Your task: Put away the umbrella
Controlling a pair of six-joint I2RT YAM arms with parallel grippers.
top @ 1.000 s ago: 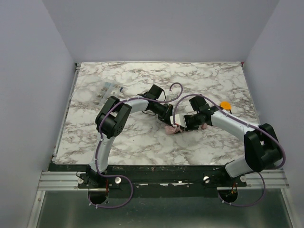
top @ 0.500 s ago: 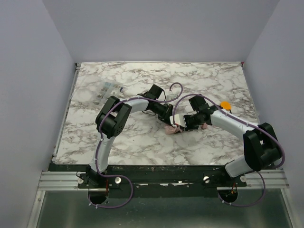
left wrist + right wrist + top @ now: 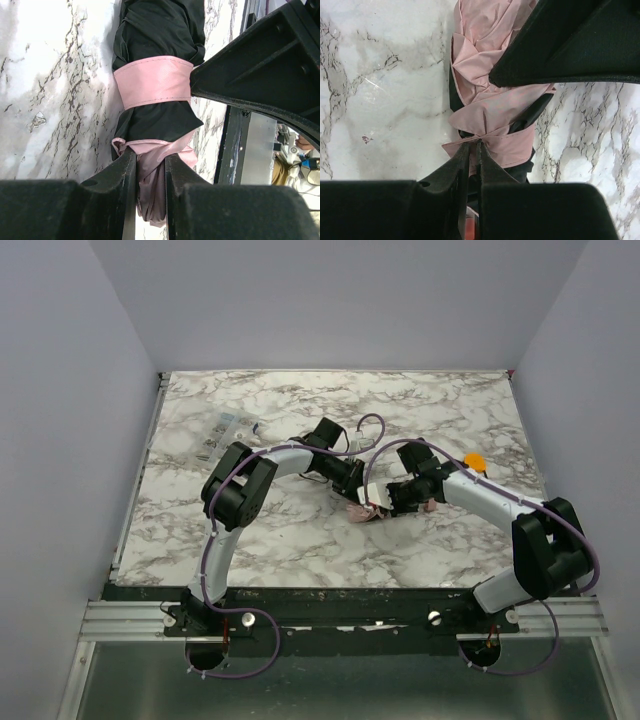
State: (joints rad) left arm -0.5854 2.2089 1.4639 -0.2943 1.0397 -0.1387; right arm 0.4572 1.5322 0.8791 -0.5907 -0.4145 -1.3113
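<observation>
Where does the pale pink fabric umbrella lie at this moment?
In the top view the pale pink fabric umbrella lies just right of the marble table's centre, between the left claw and the right claw, both pinching its fabric.

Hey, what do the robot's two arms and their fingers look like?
Both the left arm and right arm have white tubular links between chunky black joints, with a thin purple cable looping along each. The fingers are flat, matte black, without visible markings.
</observation>
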